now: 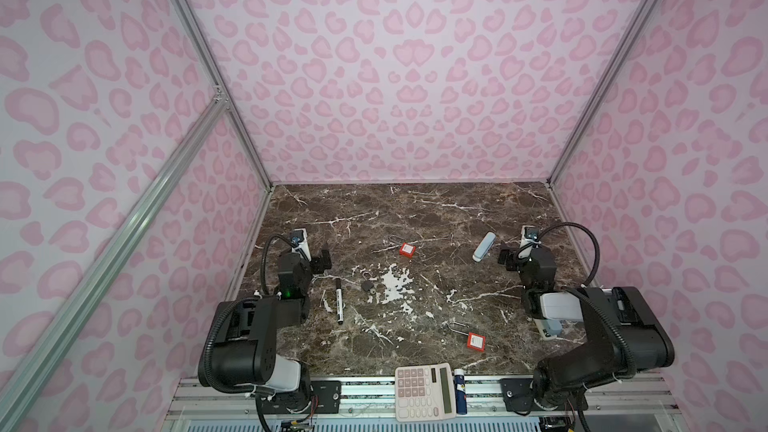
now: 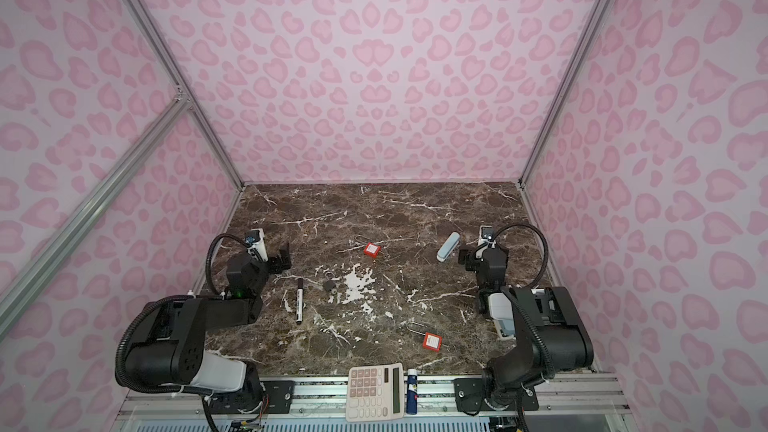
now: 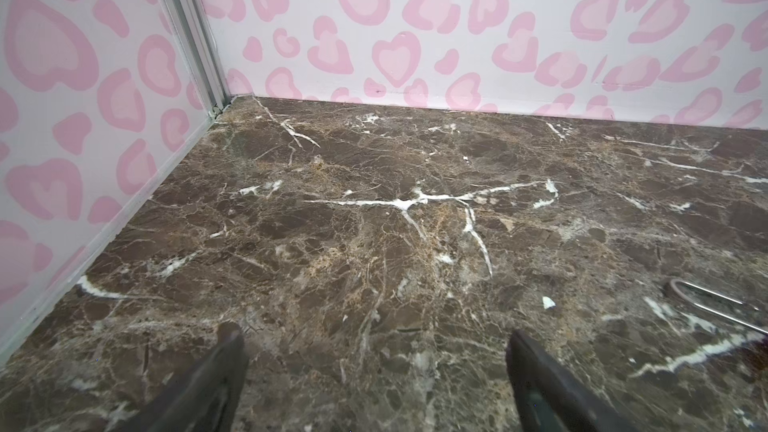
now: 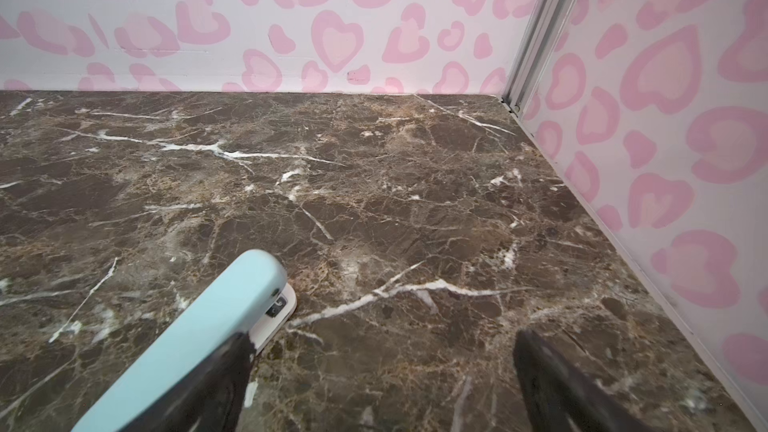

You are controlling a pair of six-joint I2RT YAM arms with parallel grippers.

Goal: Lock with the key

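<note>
**Both claws hanging open, key and locks lying untouched**

The left claw (image 1: 323, 258) is hanging spread wide over the left side of the tabletop (image 1: 436, 209) and is gripping nothing. In the left wrist view its two dark fingers (image 3: 220, 371) are standing far apart with only bare marble between them. The right claw (image 1: 505, 257) is hanging over the right side, equally released and empty. In the right wrist view one of its fingers (image 4: 552, 380) is showing over bare marble. The other finger is overlapping the near end of the stapler (image 4: 199, 334); whether the two are touching cannot be told.

The key (image 1: 368, 286), a small dark piece with a ring, is lying near the middle of the tabletop. It is sitting just left of a large white patch in the marble and is too small for any detail to show. Both claws are hanging well apart from it.

Two red locks are lying on the tabletop. The far lock (image 1: 407, 250) is sitting beyond the key, between the two claws. The bare wire loop of its shackle (image 3: 715, 305) is showing at the edge of the left wrist view. The near lock (image 1: 476, 341) is lying toward the front right with its shackle pointing away to the left.

A marker (image 1: 339, 300) is lying just left of the key, running front to back. The pale blue stapler is lying just beside the right claw. At the front edge a calculator (image 1: 422, 392) and a small blue tube (image 1: 459, 392) are resting side by side.
</note>
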